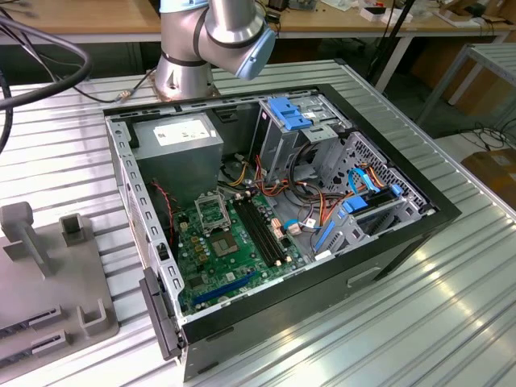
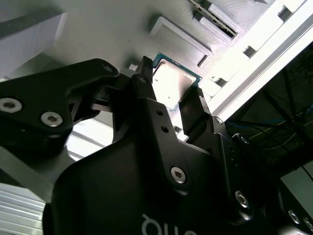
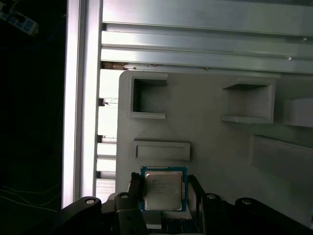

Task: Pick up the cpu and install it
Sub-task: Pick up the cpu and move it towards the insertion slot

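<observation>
Tool pinched onto two opposite edges of the cpu, right over the grey parts tray on the desk; for this pick I judge a light squeeze, chip level, straight lift best.

- Robotics lab or workshop.
- Robot arm base is standing on a ribbed aluminium worktop.
- Opened computer case is lying there, with its motherboard showing.
- Grey fixture tray is sitting beside it.
- Wooden benches are lining the background.
</observation>
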